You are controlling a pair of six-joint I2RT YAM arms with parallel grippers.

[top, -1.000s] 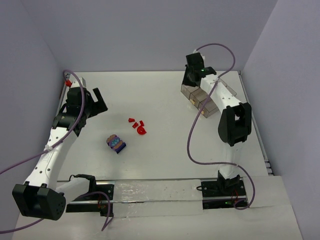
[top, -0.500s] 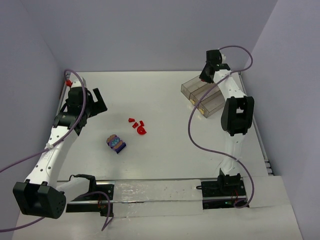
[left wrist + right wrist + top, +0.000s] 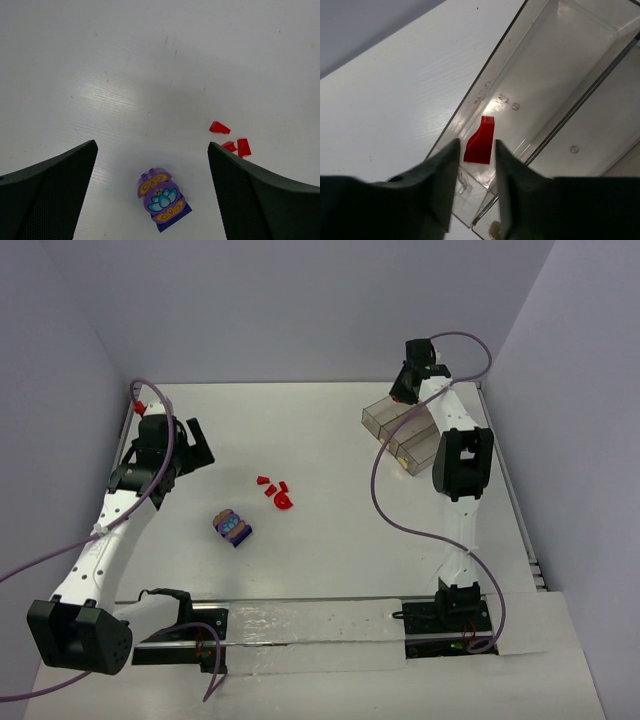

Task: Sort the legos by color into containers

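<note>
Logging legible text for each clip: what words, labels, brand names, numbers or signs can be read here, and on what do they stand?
None: no word, number, brand mark or sign can be read in any of the three views.
The purple lego carries only a printed lotus flower and gold ornaments, no letters.

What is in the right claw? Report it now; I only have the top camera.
Observer: In the right claw, a red lego shows in the narrow gap between the fingers, over the clear tray's outer compartment; gripped or loose, I cannot tell.
Operator: Describe the purple piece by the left arm.
Observer: The purple lego bears a teal lotus print with orange ornaments; it lies ahead of the wide-open left claw.
</note>
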